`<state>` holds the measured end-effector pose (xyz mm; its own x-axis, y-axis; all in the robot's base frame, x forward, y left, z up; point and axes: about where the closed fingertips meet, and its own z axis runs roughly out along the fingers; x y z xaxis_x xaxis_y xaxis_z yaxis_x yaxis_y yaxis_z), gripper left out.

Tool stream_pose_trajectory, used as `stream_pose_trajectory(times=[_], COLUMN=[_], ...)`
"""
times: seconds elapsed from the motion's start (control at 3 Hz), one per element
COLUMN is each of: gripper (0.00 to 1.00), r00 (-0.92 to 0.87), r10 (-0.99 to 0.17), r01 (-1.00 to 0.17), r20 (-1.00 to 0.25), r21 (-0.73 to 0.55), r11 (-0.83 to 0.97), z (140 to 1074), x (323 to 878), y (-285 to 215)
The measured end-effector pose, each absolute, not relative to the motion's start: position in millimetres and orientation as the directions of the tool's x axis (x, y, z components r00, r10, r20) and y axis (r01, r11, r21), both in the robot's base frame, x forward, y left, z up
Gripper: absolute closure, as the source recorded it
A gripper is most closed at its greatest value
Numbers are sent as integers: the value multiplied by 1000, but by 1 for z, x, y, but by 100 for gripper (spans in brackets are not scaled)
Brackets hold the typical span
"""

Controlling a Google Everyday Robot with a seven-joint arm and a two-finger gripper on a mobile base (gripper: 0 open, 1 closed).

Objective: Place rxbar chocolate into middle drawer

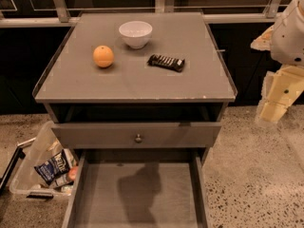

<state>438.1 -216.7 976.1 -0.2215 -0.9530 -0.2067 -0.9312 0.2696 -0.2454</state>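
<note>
The camera view looks down on a grey cabinet top (pixel 142 82) that fills the upper middle of the frame. The rxbar chocolate (pixel 166 62) lies flat on this top, right of centre and slightly askew, with its black wrapper facing up. Nothing touches it. A white bowl (pixel 135 33) stands behind it to the left, and an orange (pixel 103 56) sits further left, well apart from the bar.

Below the top, a grey front panel with a small round knob (pixel 137 135) juts out a little. Under that, at the bottom centre of the frame, the middle drawer (pixel 175 198) is pulled far out. Its flat floor is bare apart from a shadow. In the lower left, a clear plastic bin (pixel 21 172) on the speckled floor holds a blue-and-white snack packet (pixel 53 165).

The gripper (pixel 280 94) hangs at the right edge of the frame, beside the cabinet and higher than its top, well away from the bar. It is fully open. It does not have the bar, and nothing shows in its hold.

The step in hand looks like the approach to the pick, so the task is barely begun. The next move probably calls for swinging the arm left over the top. It would then come down on the bar across its narrow width, clear of the bowl.
</note>
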Motion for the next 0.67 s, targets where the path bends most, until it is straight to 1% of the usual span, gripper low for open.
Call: stream_pose_trajectory(times=[0.33,0.67], gripper=[0,0], r00=[-222,-221], r10=[-953,-945], r01=[-931,-925], r20=[-207,-239], r21=[-246,-255], r11=[270,281], z=[976,979], x=[438,448], y=[-217,-208])
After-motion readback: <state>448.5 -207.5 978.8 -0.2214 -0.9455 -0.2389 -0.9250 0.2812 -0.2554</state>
